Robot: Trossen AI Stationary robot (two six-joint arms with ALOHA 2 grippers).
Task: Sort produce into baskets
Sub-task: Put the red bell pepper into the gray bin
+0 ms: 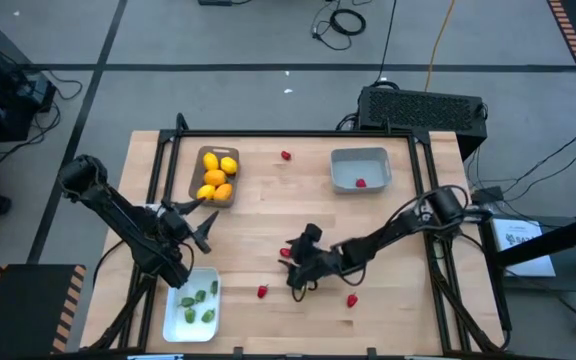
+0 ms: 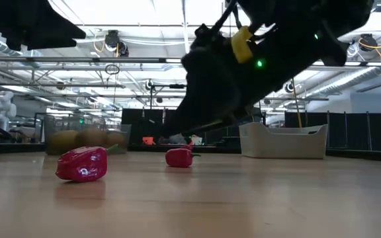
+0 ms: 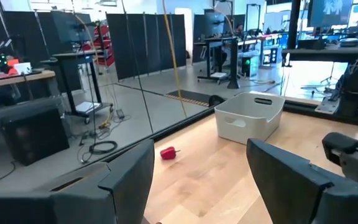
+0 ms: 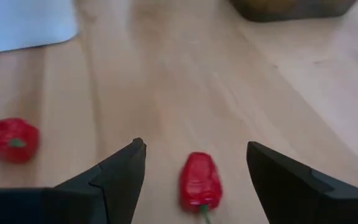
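Nearest my low camera lies a red pepper on the table, with a second pepper a little farther back under the dark bulk of the right arm. From above I count loose red pieces at several spots: one near the table's front edge, one to its right, one just beside the right gripper, and one far off between the two back baskets.

My right gripper hangs low over the middle of the table with its jaws spread and nothing between them. Its wrist camera shows a pepper lying on the wood in the gap between the two fingers, not touched by either; another pepper lies off to one side.

My left gripper waits near the brown basket, jaws released and empty. That basket holds the yellow and orange fruits. The white basket at the front left holds green pieces. The grey-blue basket at the back right holds one red piece.

Nothing lies between the right gripper and the pepper under it. Cables run along the floor beyond the table, and a black box stands behind the back edge.
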